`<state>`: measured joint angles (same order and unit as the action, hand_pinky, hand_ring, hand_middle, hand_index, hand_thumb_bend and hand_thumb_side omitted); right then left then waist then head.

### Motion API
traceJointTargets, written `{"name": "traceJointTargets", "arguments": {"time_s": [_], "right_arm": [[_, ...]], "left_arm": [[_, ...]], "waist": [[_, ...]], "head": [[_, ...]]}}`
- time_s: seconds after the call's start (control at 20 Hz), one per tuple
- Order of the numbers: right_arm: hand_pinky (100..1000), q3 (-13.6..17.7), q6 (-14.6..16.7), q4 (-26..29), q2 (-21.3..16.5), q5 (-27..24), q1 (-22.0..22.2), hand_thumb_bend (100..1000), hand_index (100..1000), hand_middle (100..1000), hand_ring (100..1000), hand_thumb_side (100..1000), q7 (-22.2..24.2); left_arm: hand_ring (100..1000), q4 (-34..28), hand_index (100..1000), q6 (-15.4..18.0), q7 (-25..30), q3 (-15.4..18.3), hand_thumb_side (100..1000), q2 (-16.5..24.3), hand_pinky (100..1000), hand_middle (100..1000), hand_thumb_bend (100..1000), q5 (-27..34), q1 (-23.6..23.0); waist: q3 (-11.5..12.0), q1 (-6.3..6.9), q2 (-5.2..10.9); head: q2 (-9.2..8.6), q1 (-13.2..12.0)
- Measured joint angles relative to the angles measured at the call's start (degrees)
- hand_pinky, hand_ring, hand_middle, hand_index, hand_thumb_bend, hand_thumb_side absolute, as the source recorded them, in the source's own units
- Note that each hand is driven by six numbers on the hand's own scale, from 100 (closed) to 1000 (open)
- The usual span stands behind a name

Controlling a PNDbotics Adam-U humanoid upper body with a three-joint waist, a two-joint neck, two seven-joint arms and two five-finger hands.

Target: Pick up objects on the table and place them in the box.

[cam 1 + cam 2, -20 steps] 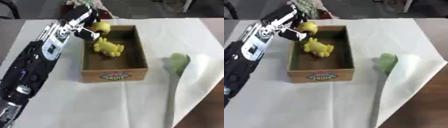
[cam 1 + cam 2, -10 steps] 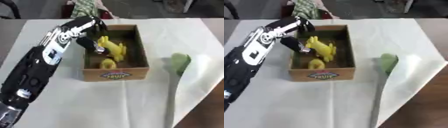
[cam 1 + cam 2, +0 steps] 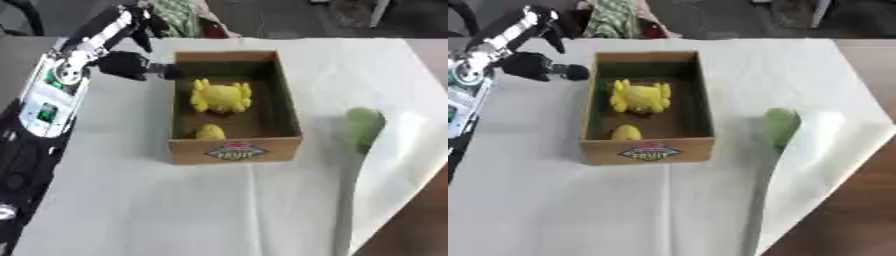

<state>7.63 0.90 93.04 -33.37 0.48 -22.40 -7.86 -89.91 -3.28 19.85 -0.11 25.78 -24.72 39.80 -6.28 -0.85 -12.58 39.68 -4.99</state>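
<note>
An open cardboard box [image 3: 234, 149] with a fruit label stands mid-table. Inside lie a yellow toy with stubby knobs at both ends and, nearer the front wall, a small round yellow fruit [image 3: 210, 132]. A green fruit [image 3: 365, 126] lies on the white cloth to the right of the box, apart from it. My left hand [image 3: 128, 65] hovers just outside the box's left wall near its far corner, open and holding nothing, with a dark fingertip [image 3: 169, 71] pointing at the wall. My right hand shows in neither view.
The white tablecloth [image 3: 157, 205] is folded up along a ridge at the right, with the brown table edge [image 3: 850, 210] beyond it. Green patterned fabric [image 3: 179, 15] lies past the table's far edge behind the box.
The small yellow fruit has left my left hand and now lies in the box near the front. The hand has drawn back left, from over the box to outside its left wall.
</note>
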Motion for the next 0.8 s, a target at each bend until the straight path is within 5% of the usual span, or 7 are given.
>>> {"name": "traceJointTargets", "arguments": {"time_s": [0.55, 0.8], "right_arm": [[747, -5.1, 2.4, -5.4, -6.5, 2.9, -3.8, 100, 816, 787, 816, 100, 6.3], [747, -5.7, 3.5, -7.7, -7.3, 4.0, -4.4, 100, 816, 787, 816, 100, 8.5]], "left_arm": [[483, -12.1, 728, -7.4, -10.0, 7.0, 547, 0.4, 615, 558, 829, 10.0, -11.9], [483, -13.5, 728, -8.2, -15.1, 7.1, 547, 0.4, 615, 558, 829, 13.0, -13.6]], "waist": [[1.9, -0.05, -0.07], [1.9, -0.01, -0.06]], "head": [[-0.42, 1.4], [-0.42, 1.5]]}}
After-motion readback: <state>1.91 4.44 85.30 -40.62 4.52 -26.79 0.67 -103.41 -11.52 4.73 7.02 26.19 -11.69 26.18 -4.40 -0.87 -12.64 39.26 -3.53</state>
